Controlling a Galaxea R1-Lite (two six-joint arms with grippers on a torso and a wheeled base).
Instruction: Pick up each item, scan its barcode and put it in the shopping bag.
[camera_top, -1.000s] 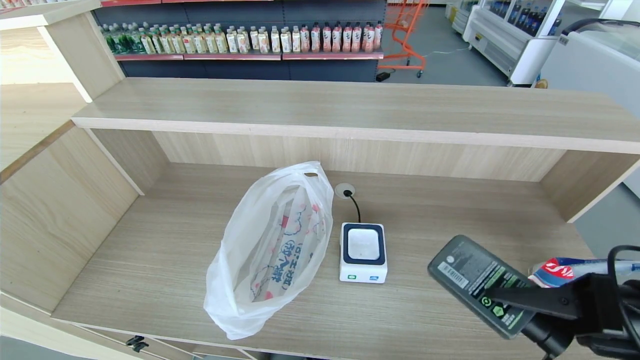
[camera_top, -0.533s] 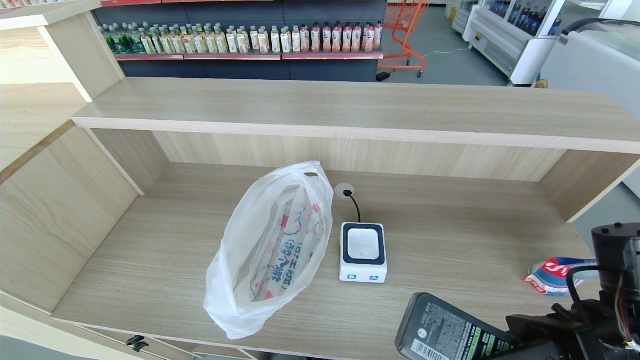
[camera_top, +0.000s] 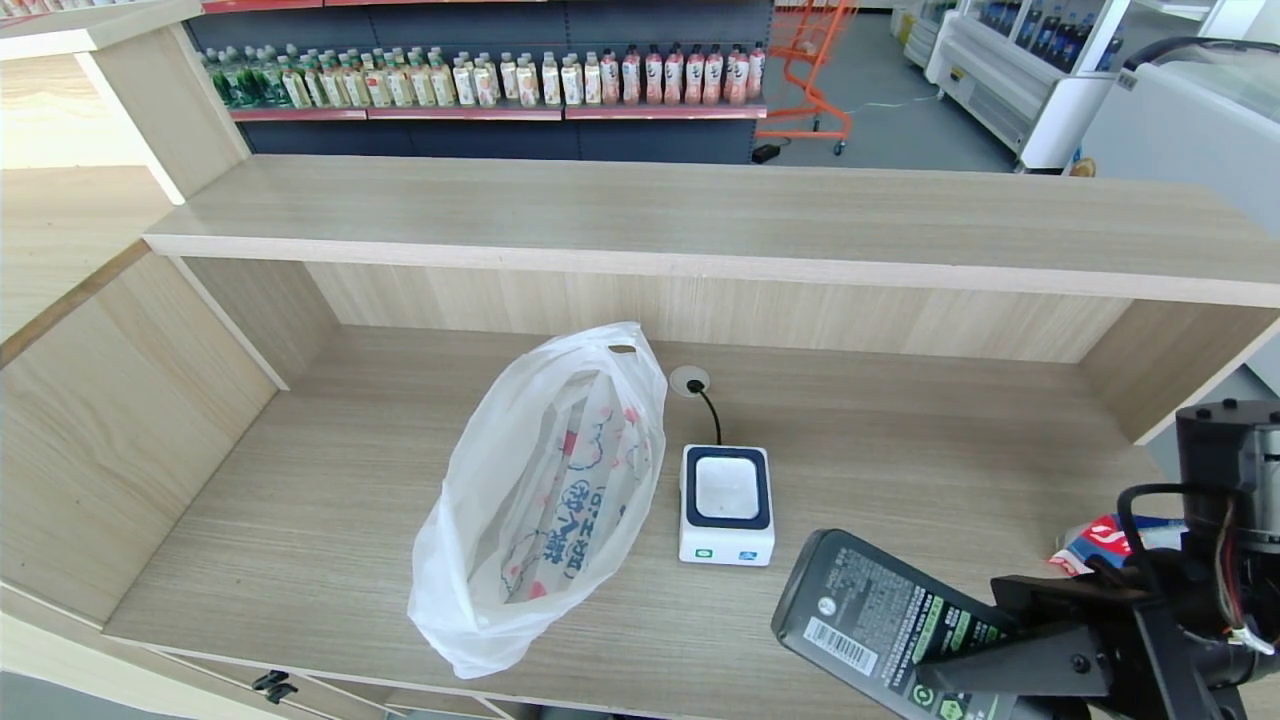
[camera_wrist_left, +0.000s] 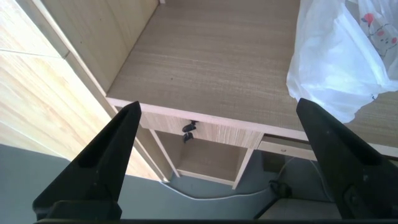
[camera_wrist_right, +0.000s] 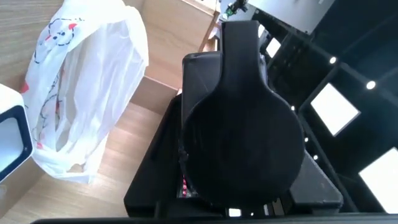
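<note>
Wooden checkout counter (camera_top: 900, 440), drinks shelves behind. Your right gripper (camera_top: 1010, 635) is clamped on the dark grey flat pack with green labels (camera_top: 860, 620). Over the last second it swung left — the pack now hangs just right of the white square scanner (camera_top: 727, 505), barcode facing up. You'll likely need to flip it to scan. White plastic shopping bag (camera_top: 540, 500) unmoved. Left gripper (camera_wrist_left: 219, 106) spread wide — holding nothing.
</note>
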